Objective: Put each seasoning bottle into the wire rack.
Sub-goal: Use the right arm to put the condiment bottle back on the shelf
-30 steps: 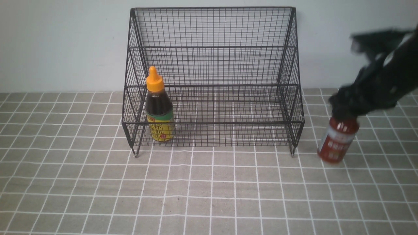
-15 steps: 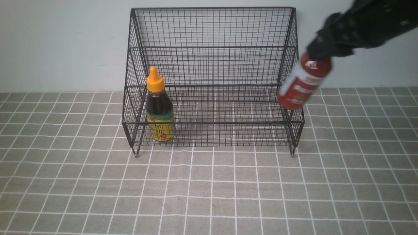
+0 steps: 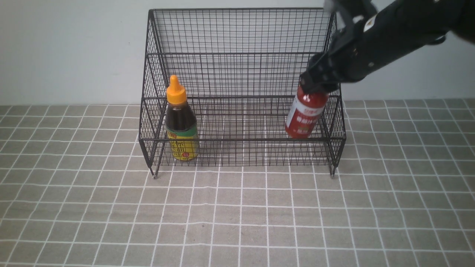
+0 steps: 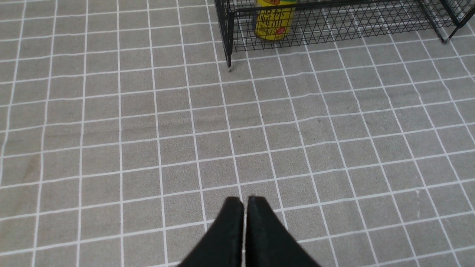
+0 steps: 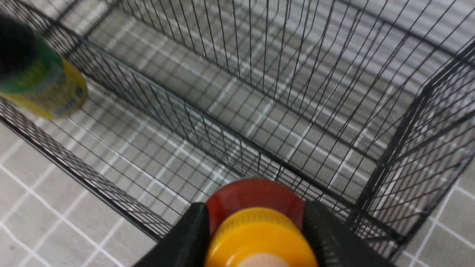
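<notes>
Red bottle (image 3: 306, 115) hangs tilted over the right end of the rack (image 3: 241, 140), lower tier, pinched at the neck by my right gripper (image 3: 314, 86); I should right it, lower it clear of the wires, then release; my left gripper (image 4: 244, 207) pressed together, empty

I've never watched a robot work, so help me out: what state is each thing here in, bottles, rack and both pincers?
Wire rack: upright on its feet.
Brown bottle: upright, capped, standing in the rack's lower tier, left end.
Red bottle: capped, slightly tilted, held above the lower tier's right end.
Right pincer: shut on the red bottle's top.
Left pincer: shut, empty.
</notes>
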